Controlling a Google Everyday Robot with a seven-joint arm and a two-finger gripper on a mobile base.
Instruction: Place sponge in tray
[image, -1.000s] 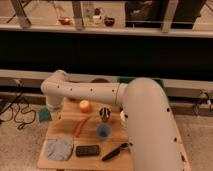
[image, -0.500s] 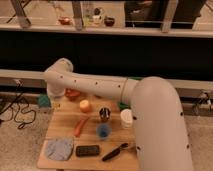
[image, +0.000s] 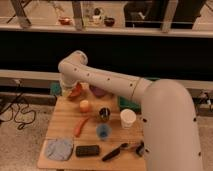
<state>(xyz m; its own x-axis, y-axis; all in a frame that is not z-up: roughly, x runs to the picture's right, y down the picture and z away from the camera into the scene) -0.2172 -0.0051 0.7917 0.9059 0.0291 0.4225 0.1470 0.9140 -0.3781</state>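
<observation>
The teal-green sponge (image: 54, 90) shows at the table's far left corner, just left of my gripper (image: 63, 89). The gripper is mostly hidden behind my white forearm, and the sponge sits at its tip, off the tabletop. The green tray (image: 128, 104) lies along the table's back edge. Most of it is covered by my arm; a strip shows behind the white cup and another at the right (image: 150, 80). A purple bowl (image: 97, 91) and an orange bowl (image: 75, 91) sit by the gripper left of the tray.
On the wooden table (image: 65, 120) stand an orange fruit (image: 85, 105), a carrot (image: 80, 126), a dark cup (image: 104, 114), a blue cup (image: 102, 131), a white cup (image: 128, 118), a blue-grey cloth (image: 59, 149), a dark flat block (image: 87, 150) and a black utensil (image: 115, 151).
My arm has swung up and back from the table's left edge toward the back. The sponge has travelled with the gripper, from beside the table to the far left corner.
</observation>
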